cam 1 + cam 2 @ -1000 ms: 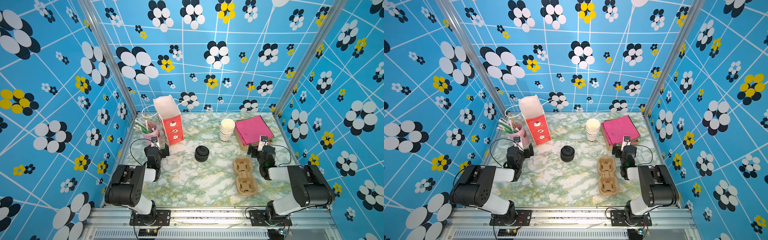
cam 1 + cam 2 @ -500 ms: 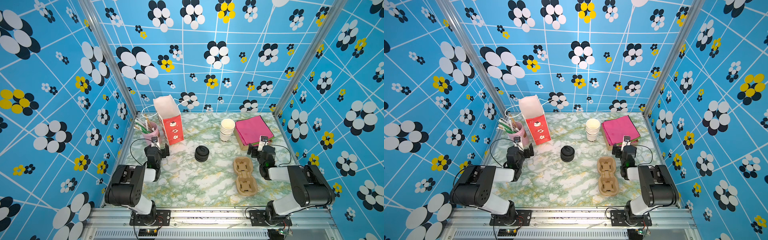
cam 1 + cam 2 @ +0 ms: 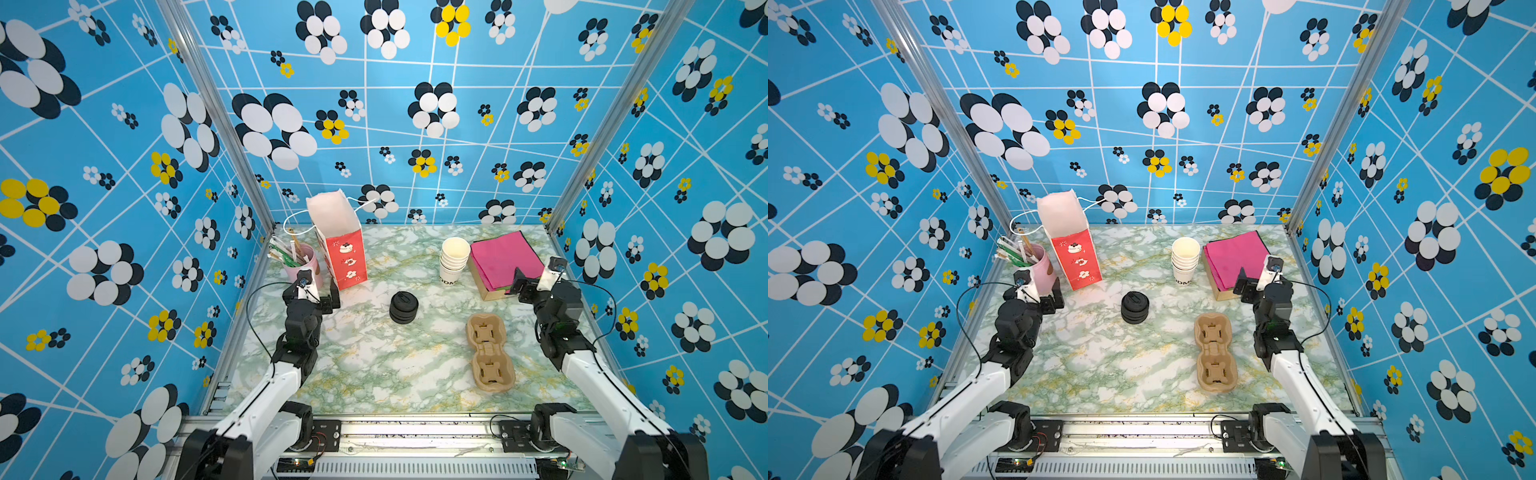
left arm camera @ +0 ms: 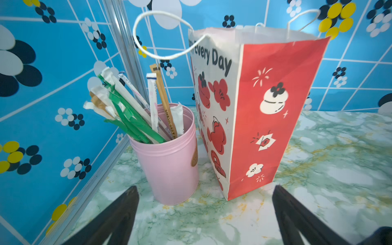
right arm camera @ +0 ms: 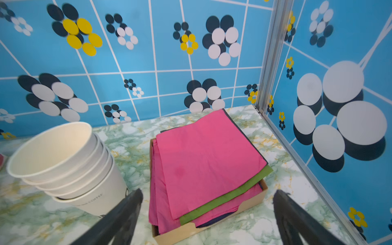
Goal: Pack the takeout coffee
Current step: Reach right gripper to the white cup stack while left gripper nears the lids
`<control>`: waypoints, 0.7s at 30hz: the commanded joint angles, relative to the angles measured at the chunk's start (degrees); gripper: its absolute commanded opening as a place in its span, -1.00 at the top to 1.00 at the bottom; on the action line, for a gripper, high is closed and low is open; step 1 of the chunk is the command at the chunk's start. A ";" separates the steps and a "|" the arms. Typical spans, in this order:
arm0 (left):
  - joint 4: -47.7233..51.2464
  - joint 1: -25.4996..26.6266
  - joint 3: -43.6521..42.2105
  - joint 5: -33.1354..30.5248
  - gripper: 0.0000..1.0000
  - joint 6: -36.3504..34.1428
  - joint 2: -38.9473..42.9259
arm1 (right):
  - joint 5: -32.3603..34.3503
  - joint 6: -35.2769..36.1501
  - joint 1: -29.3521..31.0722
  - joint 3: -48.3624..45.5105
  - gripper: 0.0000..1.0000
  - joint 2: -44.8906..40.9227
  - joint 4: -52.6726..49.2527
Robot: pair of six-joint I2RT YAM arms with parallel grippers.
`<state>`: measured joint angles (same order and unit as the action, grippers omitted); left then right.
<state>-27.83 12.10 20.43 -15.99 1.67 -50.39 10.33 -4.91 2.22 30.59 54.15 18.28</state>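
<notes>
At the left of both top views, the left gripper (image 3: 313, 293) is raised well above the bench (image 3: 374, 374), just beside the pink cup of straws (image 3: 303, 259) and the red and white paper bag (image 3: 338, 245). Its fingers (image 4: 114, 214) are spread wide and hold nothing. If it swings fast, it may knock the tall, light bag over or tip the straws out. In the middle of the frame is the stack of black lids (image 3: 403, 307). Up and to its right is the stack of white cups (image 3: 453, 259). No cup with a lid on shows anywhere, so the takeout coffee is not put together yet. Grabbing one cup could lift two, as they sit tight in each other. A hard squeeze could squash a paper cup. Lower right lies the brown cup tray (image 3: 488, 353). At the right edge, the right gripper (image 3: 534, 282) is moving up by the box of pink napkins (image 3: 503, 257), fingers (image 5: 118, 218) spread wide and empty too. It may snag the napkins.
</notes>
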 commanded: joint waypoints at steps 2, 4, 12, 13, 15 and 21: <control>21.71 3.73 3.81 2.00 -0.99 3.46 9.95 | -6.71 -3.12 -0.03 8.42 -0.90 -3.56 -18.87; 27.69 4.79 6.53 6.41 -0.99 4.90 13.08 | -9.44 -3.17 0.53 13.68 -0.89 -2.69 -24.26; 37.12 8.30 17.33 26.83 -0.99 13.17 12.13 | -10.35 2.63 12.57 38.52 -0.78 10.67 -45.08; 36.13 9.25 17.38 29.31 -0.98 15.45 11.12 | -8.81 3.80 14.56 41.64 -0.77 13.19 -47.98; 34.87 11.88 17.43 33.16 -0.99 19.12 8.86 | -5.48 6.26 17.99 46.58 -0.76 17.65 -52.59; 41.62 22.55 22.53 37.07 -0.98 17.55 0.60 | 0.25 8.66 23.51 55.40 -0.52 28.86 -58.93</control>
<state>8.84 31.62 39.22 16.10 18.90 -48.12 6.59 1.48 24.40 82.78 79.70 -32.75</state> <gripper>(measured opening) 0.992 0.776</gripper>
